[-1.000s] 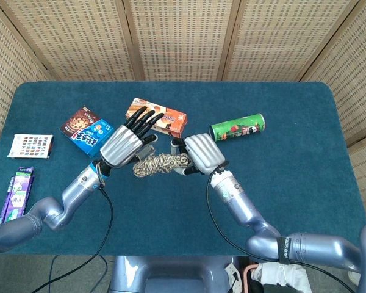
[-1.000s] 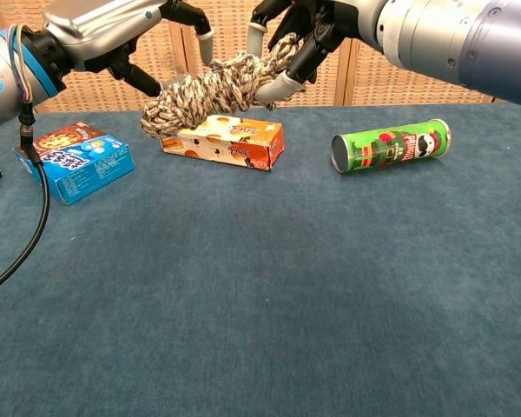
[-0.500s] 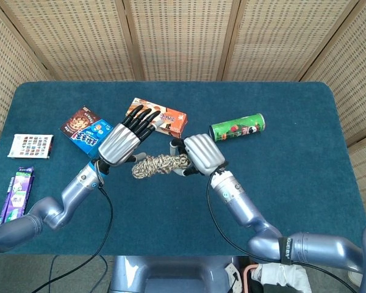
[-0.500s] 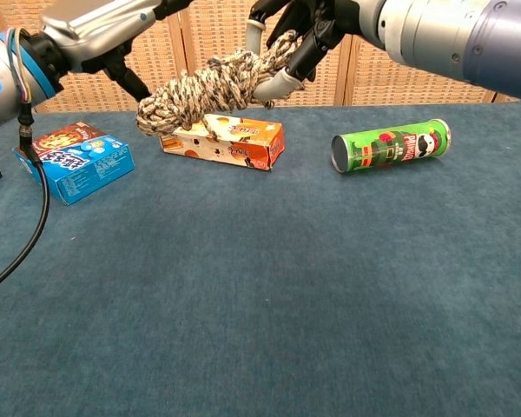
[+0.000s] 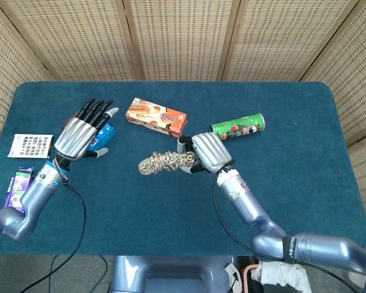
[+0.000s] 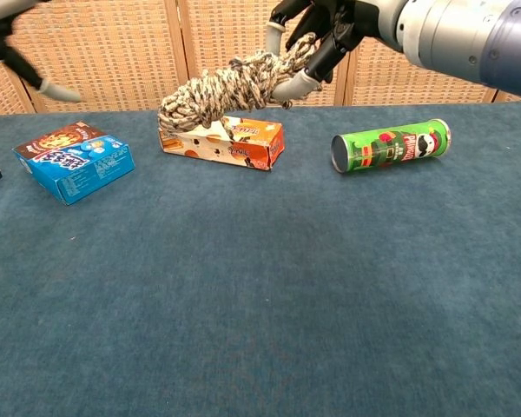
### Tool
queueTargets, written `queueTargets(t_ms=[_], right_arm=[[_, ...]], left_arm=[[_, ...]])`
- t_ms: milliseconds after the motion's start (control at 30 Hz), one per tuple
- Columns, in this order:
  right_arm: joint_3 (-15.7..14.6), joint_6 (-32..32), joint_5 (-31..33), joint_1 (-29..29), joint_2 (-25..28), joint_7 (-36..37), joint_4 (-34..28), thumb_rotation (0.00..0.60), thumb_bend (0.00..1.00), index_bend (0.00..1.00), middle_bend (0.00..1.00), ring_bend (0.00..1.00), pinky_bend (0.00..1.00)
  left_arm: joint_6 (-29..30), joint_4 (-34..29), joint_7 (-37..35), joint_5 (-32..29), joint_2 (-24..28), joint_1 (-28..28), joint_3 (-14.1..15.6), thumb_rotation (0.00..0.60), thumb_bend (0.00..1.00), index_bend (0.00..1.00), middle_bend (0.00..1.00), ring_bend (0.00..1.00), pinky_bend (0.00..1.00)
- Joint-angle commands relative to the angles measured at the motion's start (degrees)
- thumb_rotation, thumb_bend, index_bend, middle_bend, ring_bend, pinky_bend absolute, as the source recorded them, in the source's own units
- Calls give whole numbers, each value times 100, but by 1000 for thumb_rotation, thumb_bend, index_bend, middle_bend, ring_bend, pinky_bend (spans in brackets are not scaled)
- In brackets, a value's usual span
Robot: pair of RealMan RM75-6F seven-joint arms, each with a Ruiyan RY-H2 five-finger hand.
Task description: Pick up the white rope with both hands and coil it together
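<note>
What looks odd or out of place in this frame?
The rope is a bundle held aloft by the right hand alone; the left hand is open, off over the blue box. The green can lies on its side.

A blue-covered desk [image 5: 293, 171] carries an orange box [image 5: 156, 116], a green can [image 5: 236, 127] lying on its side, a blue box [image 5: 100, 135], a card [image 5: 30, 146] and a purple packet [image 5: 14, 190].
</note>
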Motion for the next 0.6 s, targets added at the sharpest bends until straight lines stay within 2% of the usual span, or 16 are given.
queueTargets(t_ms=[33, 133, 233, 333, 467, 600], right_arm=[[-30, 13, -41, -28, 43, -17, -42, 600, 625, 730, 778, 569, 592], [-46, 30, -64, -55, 70, -12, -70, 600, 624, 730, 778, 569, 592], [-48, 58, -71, -103, 81, 53, -85, 600, 624, 730, 778, 568, 592], [-32, 102, -66, -183, 94, 193, -106, 600, 624, 730, 778, 568, 592], [-28, 140, -121, -245, 127, 275, -152, 600, 624, 730, 778, 568, 593], [-33, 180, -173, -289, 158, 290, -233, 600, 624, 730, 778, 568, 593]], left_arm=[[31, -973, 405, -757, 814, 834, 264, 600, 0, 0, 0, 0, 0], [384, -1320, 632, -980, 1014, 1235, 334, 600, 0, 0, 0, 0, 0], [1143, -1525, 1124, -1454, 937, 1788, 259, 600, 0, 0, 0, 0, 0], [1753, -2081, 1457, -1953, 949, 2383, 288, 600, 0, 0, 0, 0, 0], [1980, -2545, 1482, -2119, 1046, 2796, 402, 600, 0, 0, 0, 0, 0], [1954, -2651, 1448, -2010, 1127, 2959, 478, 600, 0, 0, 0, 0, 0]])
